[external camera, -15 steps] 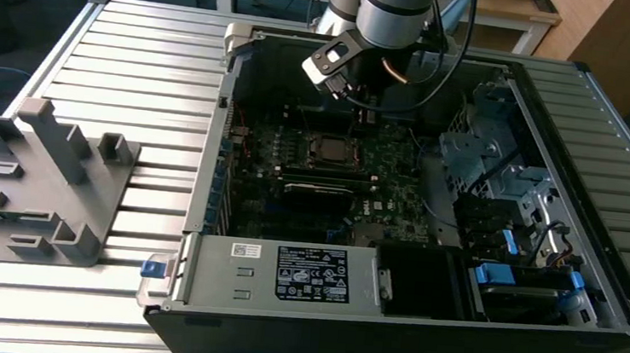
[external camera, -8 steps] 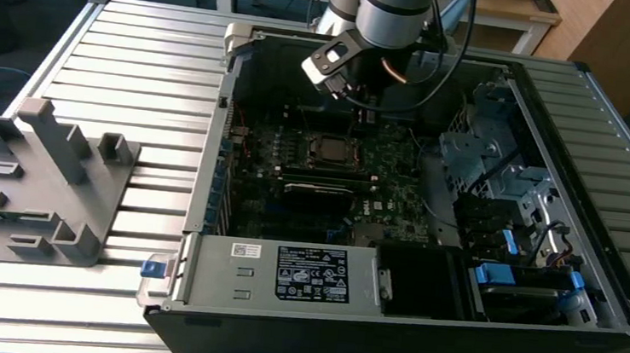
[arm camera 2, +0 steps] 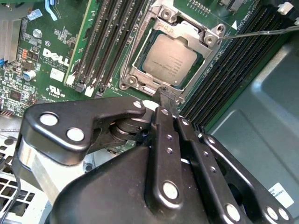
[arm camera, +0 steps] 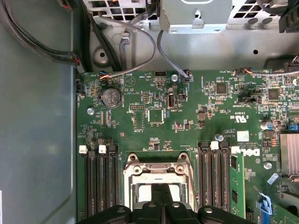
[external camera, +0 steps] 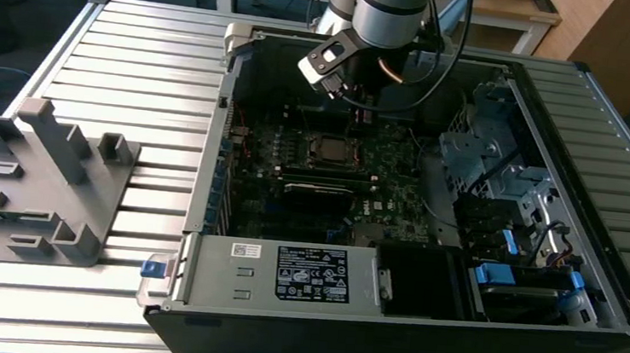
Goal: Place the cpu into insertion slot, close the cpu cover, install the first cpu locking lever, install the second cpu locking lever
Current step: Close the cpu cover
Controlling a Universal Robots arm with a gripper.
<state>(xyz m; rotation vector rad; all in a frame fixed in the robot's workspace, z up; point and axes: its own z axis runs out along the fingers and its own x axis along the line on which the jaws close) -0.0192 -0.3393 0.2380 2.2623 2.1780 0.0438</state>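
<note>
One cpu [arm camera 2: 170, 58] lies seated in the insertion slot [arm camera 2: 127, 83], just past the claw's tips, with the cpu cover [arm camera 2: 187, 29] apparently down around its rim. The claw [arm camera 2: 164, 92] has its fingers together and empty, close beside the socket's near edge. The chip is probably light, stiff and fragile, best touched at its edges only. A thin lever [arm camera 2: 266, 31] stands off beyond it. The arm [external camera: 393, 8] reaches steeply down into the open case [external camera: 282, 285].

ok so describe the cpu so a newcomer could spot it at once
Look inside the open computer case at the green motherboard. Between its two banks of long black memory slots sits a silver cover, and the cpu is the flat square in its window. Unlike the small black chips around it, its top is plain dull grey metal.
</note>
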